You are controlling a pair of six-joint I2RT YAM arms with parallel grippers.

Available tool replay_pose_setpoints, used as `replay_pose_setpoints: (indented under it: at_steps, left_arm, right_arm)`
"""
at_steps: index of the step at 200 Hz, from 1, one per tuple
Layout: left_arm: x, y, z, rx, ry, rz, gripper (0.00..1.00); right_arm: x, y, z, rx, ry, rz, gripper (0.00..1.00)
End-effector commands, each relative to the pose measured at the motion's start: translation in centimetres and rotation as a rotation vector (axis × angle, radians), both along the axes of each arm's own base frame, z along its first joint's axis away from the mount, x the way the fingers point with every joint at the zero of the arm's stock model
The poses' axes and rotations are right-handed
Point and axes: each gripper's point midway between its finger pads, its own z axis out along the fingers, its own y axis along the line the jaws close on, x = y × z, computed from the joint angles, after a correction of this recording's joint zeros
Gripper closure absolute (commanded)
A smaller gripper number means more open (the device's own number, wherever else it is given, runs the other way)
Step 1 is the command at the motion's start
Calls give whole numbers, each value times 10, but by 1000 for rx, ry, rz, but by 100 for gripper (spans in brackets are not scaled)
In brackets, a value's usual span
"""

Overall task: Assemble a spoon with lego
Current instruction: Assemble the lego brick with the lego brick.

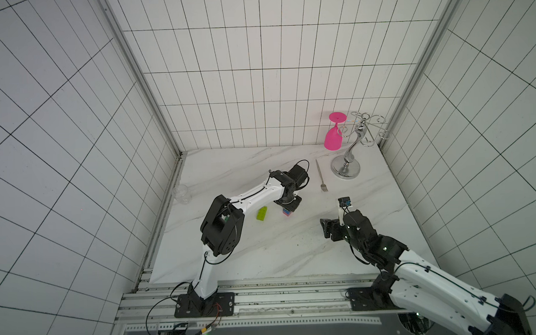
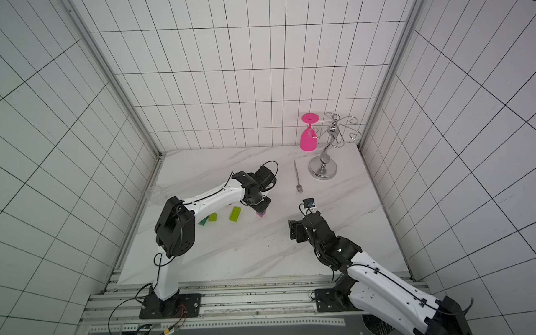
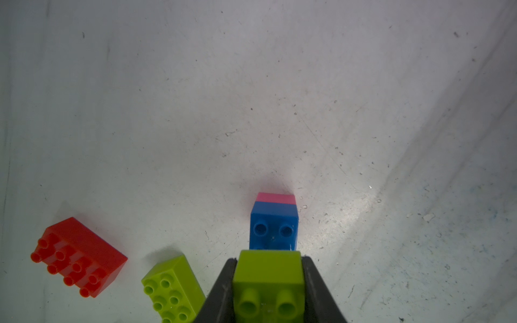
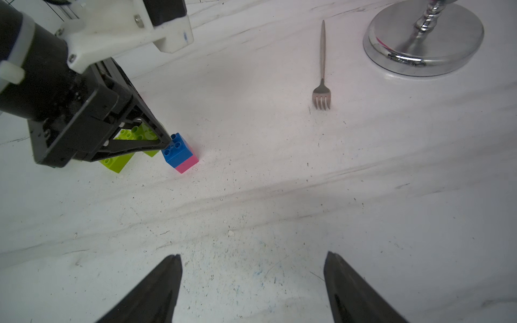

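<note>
Left wrist view: your left gripper (image 3: 269, 260), clenched on a lime-green studded plastic brick (image 3: 268, 279) at lower centre, has the blue-on-pink brick stack (image 3: 274, 223) just above it, dead ahead. Your right gripper (image 4: 253, 254) gapes empty, farther off.

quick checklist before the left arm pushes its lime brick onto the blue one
1. Grip: left end effector shut on the small lime brick: ok.
2. Target: blue-and-pink stack standing, blue on top, studs uncovered: ok.
3. Alignment: held brick lines up with the stack in the left wrist view, but its height over the studs: cannot tell.
4. Clearance: long lime brick lies very close beside the left end effector; whether they touch: cannot tell.
5. Right end effector open, empty, away from the stack: ok.
6. Fork well off to the side: ok.
</note>
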Motion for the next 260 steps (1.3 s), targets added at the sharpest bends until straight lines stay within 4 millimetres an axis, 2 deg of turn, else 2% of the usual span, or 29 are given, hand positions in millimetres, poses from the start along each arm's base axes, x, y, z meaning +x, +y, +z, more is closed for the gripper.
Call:
replay_pose_setpoints:
  at_steps: [1,89,152,222,260]
  left_arm:
    - [2,-4,-11,16,23,-25,71]
    - [4,-4,-32,36,52,-22,71]
    - [-3,-5,-50,58,107,-70,70]
    - [-19,3,-90,116,218,-116,70]
    - [-18,11,-104,162,218,-109,70]
  right_arm:
    - [4,2,13,15,-26,0,17]
    - [4,1,12,11,-25,-4,17]
    - [5,1,12,10,-25,-5,17]
    - [5,1,11,5,-23,-5,17]
    - [6,2,10,3,-20,-7,17]
